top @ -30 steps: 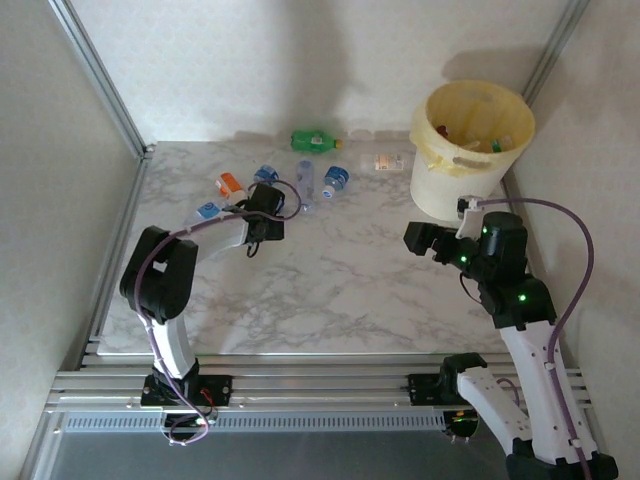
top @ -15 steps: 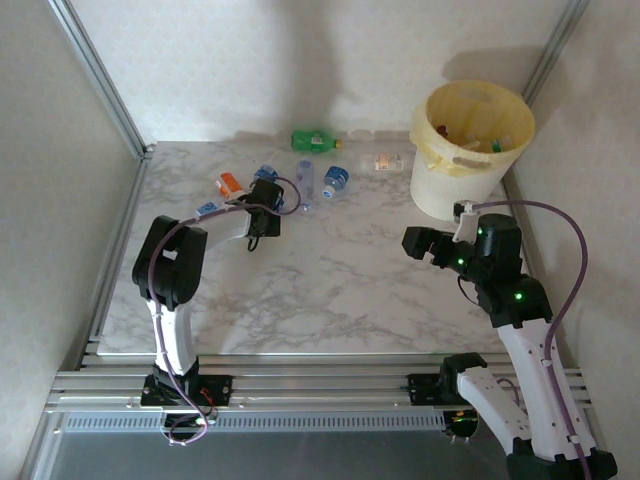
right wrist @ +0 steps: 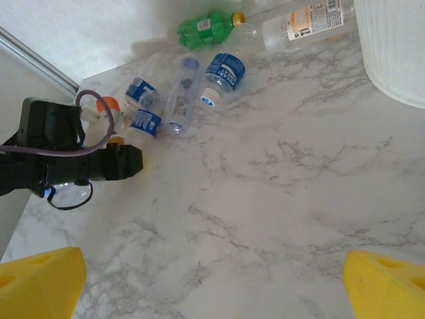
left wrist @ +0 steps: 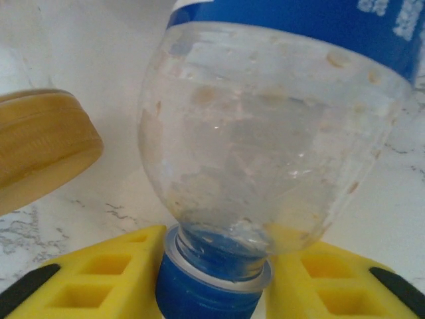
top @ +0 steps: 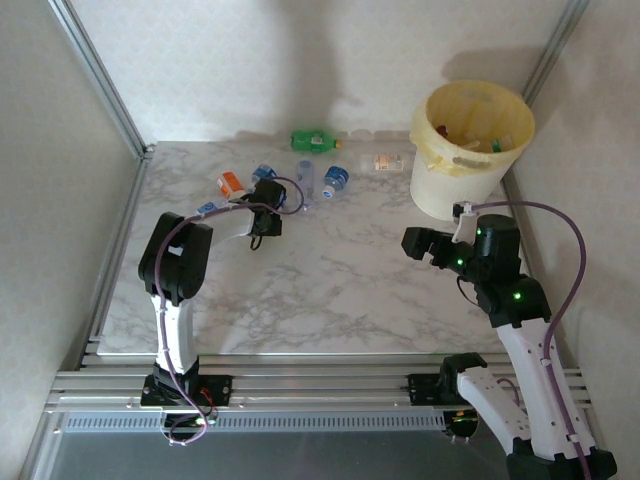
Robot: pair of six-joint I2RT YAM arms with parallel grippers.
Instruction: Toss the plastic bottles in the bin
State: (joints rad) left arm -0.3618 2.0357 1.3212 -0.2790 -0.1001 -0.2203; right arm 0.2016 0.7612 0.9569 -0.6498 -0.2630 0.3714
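The bin [top: 445, 195], a round cream bucket lined with a pale yellow bag, stands upright at the counter's [top: 350, 270] 1 o'clock corner, with discarded bottles [top: 470, 146] inside. A green bottle [top: 316, 141], a white-labelled bottle [top: 388, 161] and an orange-labelled bottle [top: 230, 184] lie on their sides between 10 and 12 o'clock. A clear, dented blue-labelled bottle [left wrist: 265, 133] has its blue cap pinched between the left fingers [left wrist: 99, 279].

Top cam: fixed, high behind the arm bases [top: 185, 385], looks down & fwd over the whole table [top: 340, 290]; bin [top: 470, 150] at 1 o'clock, bottle cluster [top: 305, 180] at 11. Left wrist cam: v. close, low, facing a blue-cap bottle [left wrist: 265, 133] neck-on. Right wrist cam: higher, further back, faces approx. 10 o'clock across the table; shares the cluster & left arm [right wrist: 66, 166] w/ top cam.
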